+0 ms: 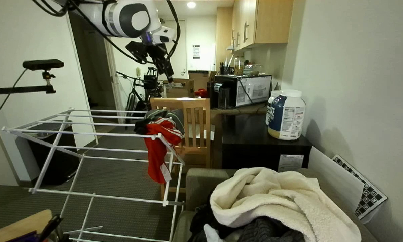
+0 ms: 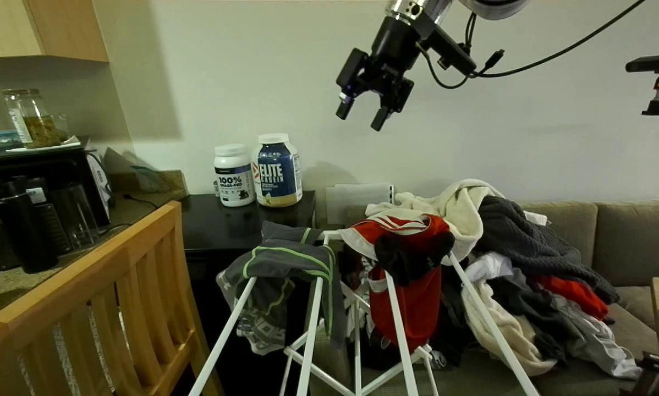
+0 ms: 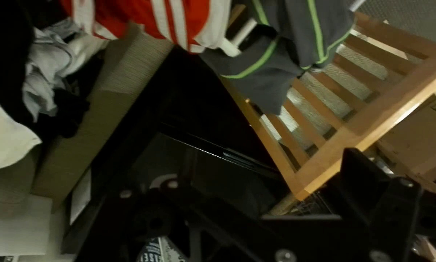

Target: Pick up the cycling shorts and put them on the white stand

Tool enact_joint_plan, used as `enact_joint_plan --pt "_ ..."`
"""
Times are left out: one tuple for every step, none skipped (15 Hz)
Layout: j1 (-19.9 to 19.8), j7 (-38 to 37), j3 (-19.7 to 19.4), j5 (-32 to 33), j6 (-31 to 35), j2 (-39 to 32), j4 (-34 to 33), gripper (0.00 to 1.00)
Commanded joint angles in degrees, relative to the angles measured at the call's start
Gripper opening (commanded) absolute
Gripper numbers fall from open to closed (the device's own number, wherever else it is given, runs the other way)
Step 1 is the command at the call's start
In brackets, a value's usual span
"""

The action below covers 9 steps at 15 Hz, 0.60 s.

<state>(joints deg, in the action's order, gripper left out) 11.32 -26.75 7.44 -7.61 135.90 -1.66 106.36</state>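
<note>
The white stand is a wire drying rack (image 1: 83, 133) in both exterior views (image 2: 312, 330); a bit of it shows in the wrist view (image 3: 229, 47). A dark grey garment with green seams (image 2: 285, 264) hangs over its end near the chair. A red garment with white stripes (image 2: 426, 308) hangs beside it, with a small black cloth (image 2: 404, 258) against it. I cannot tell for certain which piece is the cycling shorts. My gripper (image 2: 361, 116) is open and empty, high above the rack's end, apart from all cloth. It also shows in the wrist view (image 3: 265, 171).
A wooden chair (image 1: 197, 134) stands close against the rack's end. A sofa (image 2: 632, 231) bears a pile of clothes and a cream blanket (image 1: 272, 198). A dark cabinet (image 1: 255, 131) holds two tubs, the larger one blue and white (image 2: 277, 170). A camera on a bar (image 1: 43, 64) stands nearby.
</note>
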Motion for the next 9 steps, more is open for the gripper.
enact_joint_plan --pt "-3.5 5.5 -1.8 -1.3 -4.3 7.9 8.6 1.00" --pt "-4.3 5.9 -2.5 -0.7 -5.0 9.2 9.9 1.00" --pt "-5.1 6.6 -3.1 -0.5 -5.9 10.4 11.1 1.00" --pt "-5.8 7.1 -3.6 -0.2 -6.6 11.7 12.5 1.00" --pt "-6.6 7.3 -4.0 0.2 -7.8 12.8 13.6 1.00" --pt "-7.2 7.6 -4.4 0.5 -8.8 13.8 14.7 1.00" --pt "-7.8 8.1 -4.7 0.9 -10.1 15.0 16.0 1.00" --pt "-8.4 8.7 -5.0 1.5 -11.4 16.0 17.3 1.00" --pt "-8.8 9.4 -5.2 2.2 -13.2 17.0 18.5 1.00"
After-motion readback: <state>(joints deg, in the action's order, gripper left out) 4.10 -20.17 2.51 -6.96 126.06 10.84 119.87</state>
